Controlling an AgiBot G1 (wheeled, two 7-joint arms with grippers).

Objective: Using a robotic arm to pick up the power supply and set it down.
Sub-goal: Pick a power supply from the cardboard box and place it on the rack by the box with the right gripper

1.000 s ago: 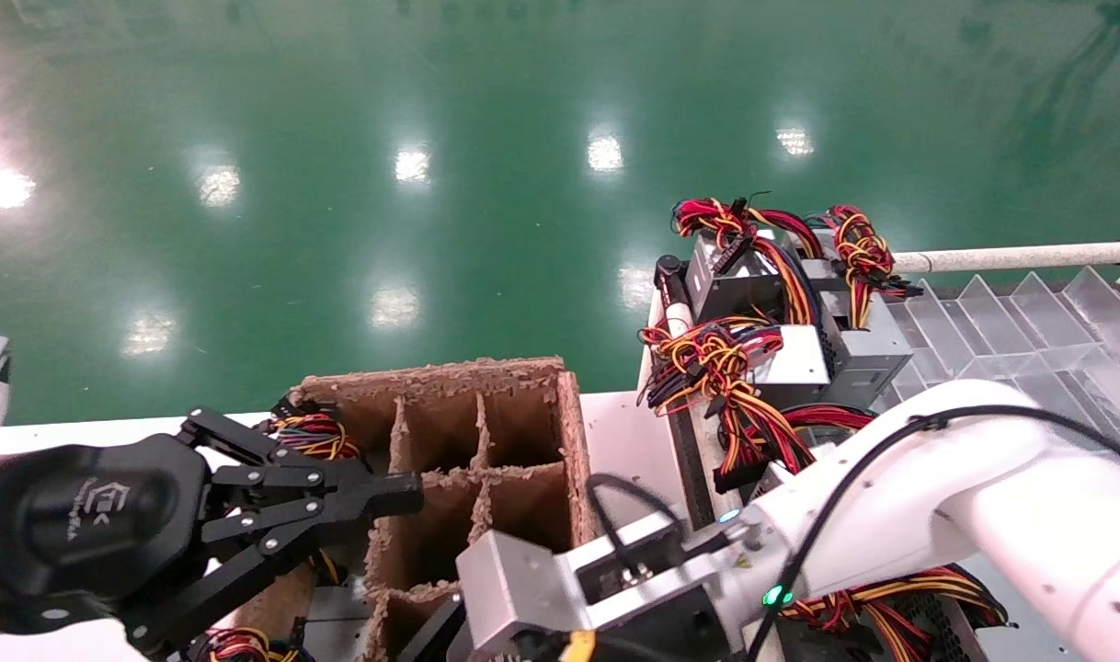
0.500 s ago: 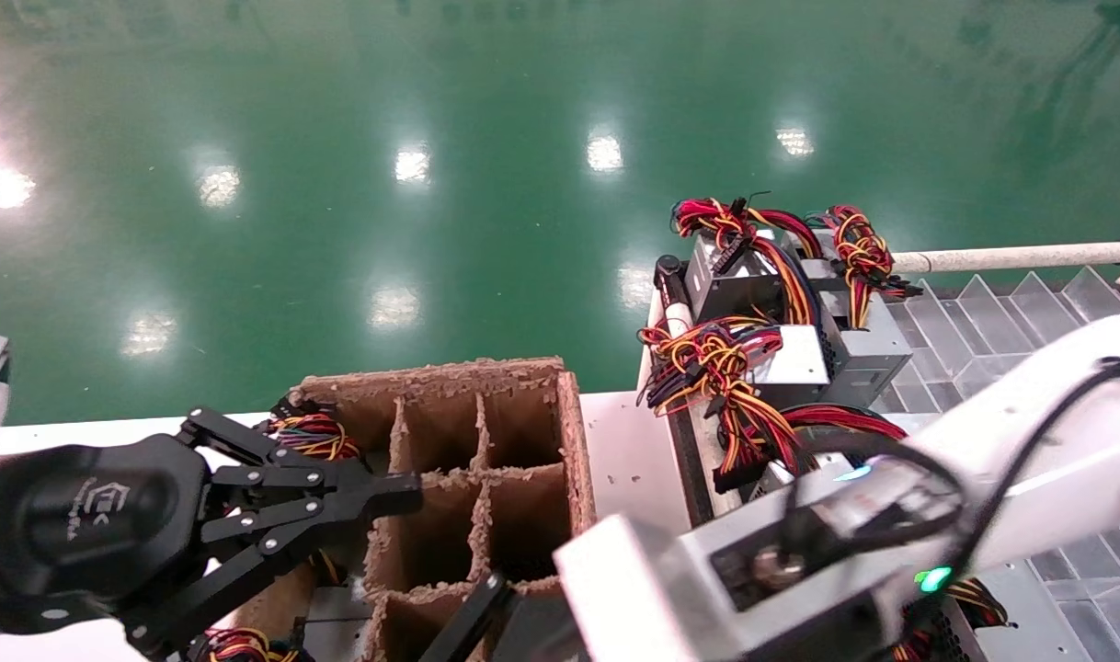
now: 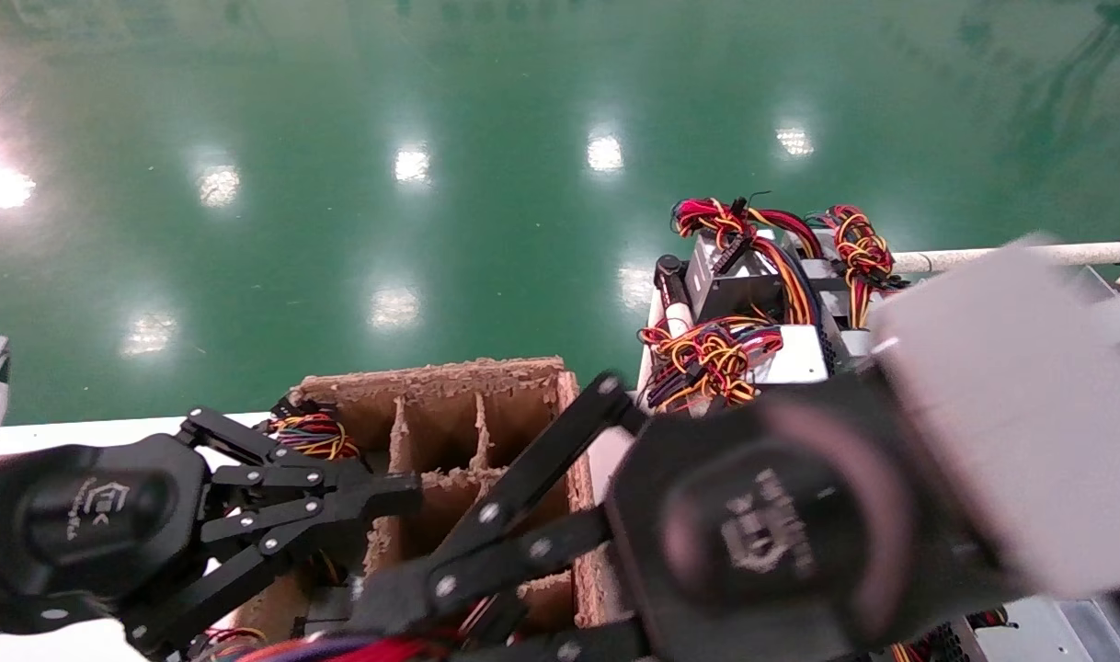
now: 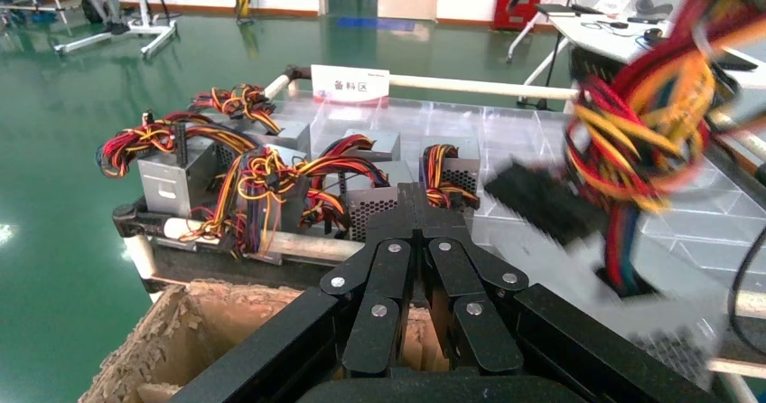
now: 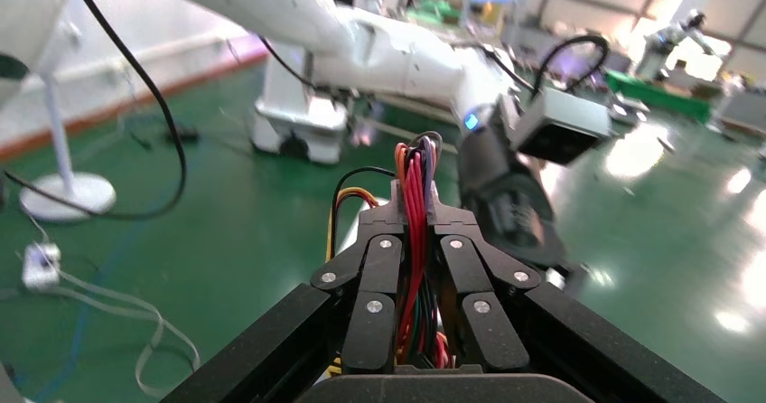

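Now the right arm's black linkage pincer (image 5: 417, 206) has swung up close under the head camera, out of its lower place of a second ago, and its tips are clamped on a bundle of red, orange and black wires (image 5: 415, 240). In the left wrist view that same bundle (image 4: 646, 123) hangs blurred in the air with a black plug, and a silver-grey metal power supply with a perforated side (image 4: 673, 353) seems to dangle beneath it, though blur makes its outline uncertain. By my reading the unit is lifted by its wires alone, so it may swing on the way to being set down.

Beside it, the left arm's black pincer (image 3: 394, 494) sits where it was, fingers pressed together on nothing, tips above the brown cardboard box with divider cells (image 3: 486, 372) on the white worktop (image 3: 91, 432).

Farther off, more silver supplies with coloured wiring (image 3: 753, 276) crowd the clear-celled tray (image 4: 506, 127); beyond lies the glossy green floor (image 3: 431, 119).
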